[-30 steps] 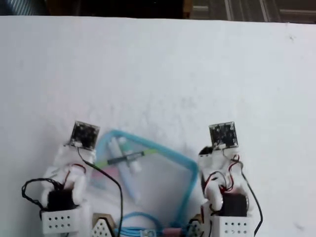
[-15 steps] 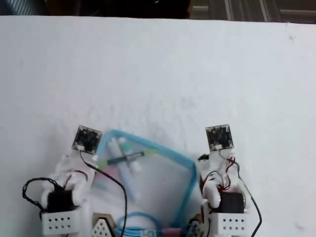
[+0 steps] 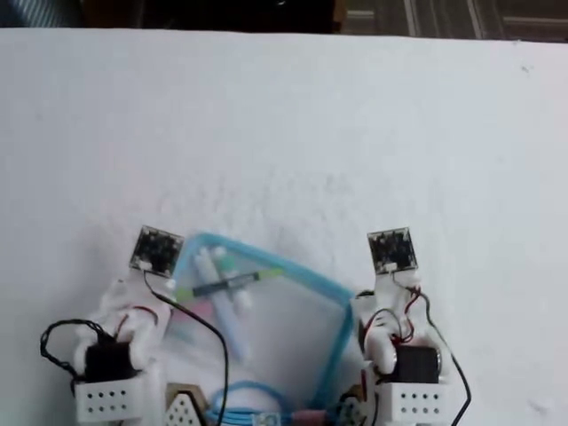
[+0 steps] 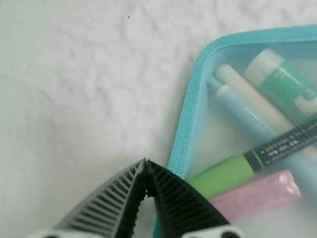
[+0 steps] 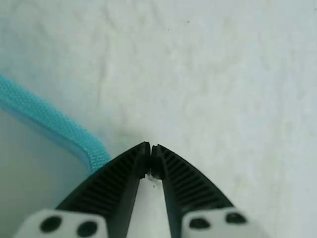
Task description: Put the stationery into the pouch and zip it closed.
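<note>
Pouch [image 3: 297,333] lies flat on the white tabletop [image 3: 284,115] between my two arms, with pens [image 4: 250,116], a white-capped green tube [image 4: 282,79] and a pink block [image 4: 257,194] showing through its clear side. My left gripper [image 4: 146,168] is closed on nothing, tips just beside the blue zip edge [image 4: 184,124]; my right gripper [image 5: 150,153] is likewise closed and empty, near the pouch's other corner

The clear, glossy plastic pouch [image 4: 218,148] has woven teal cloth edging [image 4: 184,124]; the white table covering [image 3: 284,115] looks matt and softly rough.
</note>
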